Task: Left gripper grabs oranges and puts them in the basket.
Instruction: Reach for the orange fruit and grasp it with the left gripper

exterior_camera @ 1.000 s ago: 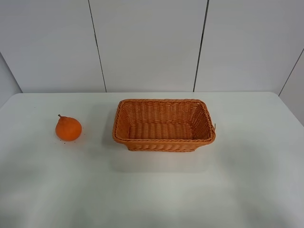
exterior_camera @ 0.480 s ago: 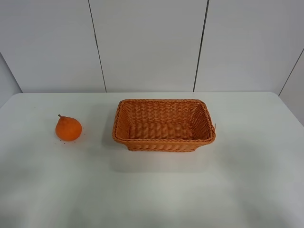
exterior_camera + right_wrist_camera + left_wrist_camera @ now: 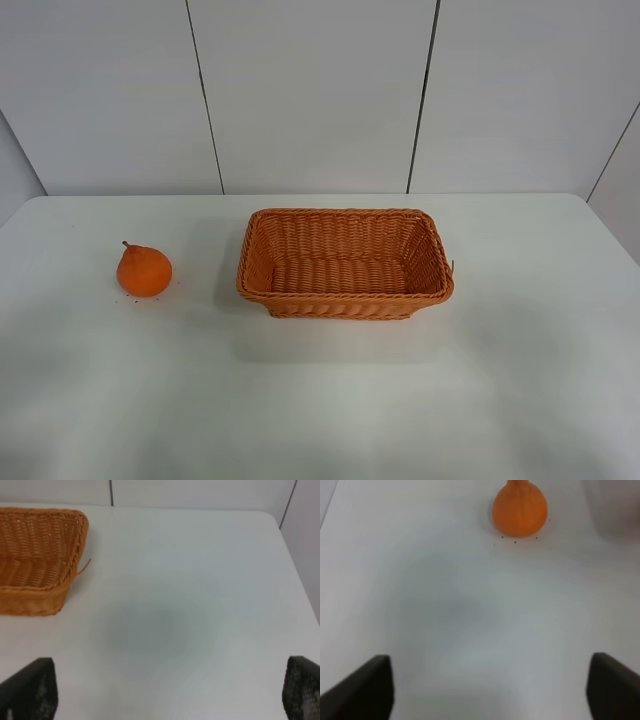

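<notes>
The orange [image 3: 144, 270] sits on the white table at the left, round with a knob and short stem. It also shows in the left wrist view [image 3: 519, 509], well ahead of my left gripper [image 3: 490, 690], whose dark fingers [image 3: 362, 690] are spread wide and empty over bare table. The woven basket [image 3: 345, 299] stands empty in the middle of the table, to the right of the orange. Its corner shows in the right wrist view [image 3: 35, 555]. My right gripper [image 3: 170, 692] is open and empty over the table right of the basket. Neither gripper shows in the high view.
The white table [image 3: 320, 400] ends at a panelled white wall [image 3: 320, 90] behind the basket. A loose wicker strand [image 3: 84, 566] sticks out of the basket's right end.
</notes>
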Robot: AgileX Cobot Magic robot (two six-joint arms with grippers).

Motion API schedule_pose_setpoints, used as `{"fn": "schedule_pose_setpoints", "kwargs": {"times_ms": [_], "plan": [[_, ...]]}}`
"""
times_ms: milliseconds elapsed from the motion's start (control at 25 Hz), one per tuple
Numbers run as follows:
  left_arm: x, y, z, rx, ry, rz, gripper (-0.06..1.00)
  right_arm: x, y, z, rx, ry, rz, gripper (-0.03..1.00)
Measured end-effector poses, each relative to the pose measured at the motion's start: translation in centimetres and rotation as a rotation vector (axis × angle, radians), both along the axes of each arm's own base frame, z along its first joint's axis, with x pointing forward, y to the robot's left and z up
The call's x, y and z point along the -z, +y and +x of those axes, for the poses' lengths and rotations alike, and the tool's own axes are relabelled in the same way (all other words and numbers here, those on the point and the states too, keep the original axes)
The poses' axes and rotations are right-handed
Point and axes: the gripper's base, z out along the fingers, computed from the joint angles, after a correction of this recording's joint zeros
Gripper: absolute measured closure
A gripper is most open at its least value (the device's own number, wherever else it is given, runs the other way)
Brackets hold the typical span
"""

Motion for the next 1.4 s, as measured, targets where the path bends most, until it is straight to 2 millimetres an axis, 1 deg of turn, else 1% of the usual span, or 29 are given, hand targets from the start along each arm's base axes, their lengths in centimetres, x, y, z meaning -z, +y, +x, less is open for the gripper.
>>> {"fn": "schedule_pose_setpoints", "kwargs": {"times_ms": [120,200,240,360,560,680,840,1040,1080,1240,1400], "plan": [[-0.7,-0.2,0.3,0.015,-0.046,-0.014,-0.02,0.0,0.0,0.0,0.000,0.000,0.000,0.27],[-1.0,-0.3,1.4,0.019,-0.019,-0.021,-0.04,0.0,0.0,0.0,0.000,0.000,0.000,0.27],[-1.0,-0.3,2.3,0.022,0.022,-0.027,-0.04,0.0,0.0,0.0,0.000,0.000,0.000,0.27],[-1.0,-0.8,5.5,0.046,0.128,-0.080,-0.04,0.0,0.0,0.0,0.000,0.000,0.000,0.27],[-0.8,-1.9,11.8,0.103,0.261,-0.206,-0.04,0.0,0.0,0.0,0.000,0.000,0.000,0.27],[-0.7,-2.3,15.6,0.147,0.315,-0.206,-0.04,0.0,0.0,0.0,0.000,0.000,0.000,0.27],[0.2,-2.2,20.7,0.161,0.379,-0.179,-0.04,0.0,0.0,0.0,0.000,0.000,0.000,0.27],[1.9,-2.2,26.2,0.162,0.452,-0.169,-0.04,0.0,0.0,0.0,0.000,0.000,0.000,0.27],[2.1,-2.2,27.1,0.162,0.457,-0.166,-0.04,0.0,0.0,0.0,0.000,0.000,0.000,0.27],[4.0,-2.2,30.7,0.155,0.509,-0.168,-0.04,0.0,0.0,0.0,0.000,0.000,0.000,0.27],[6.3,-2.1,33.5,0.161,0.556,-0.159,-0.04,0.0,0.0,0.0,0.000,0.000,0.000,0.27]]}}
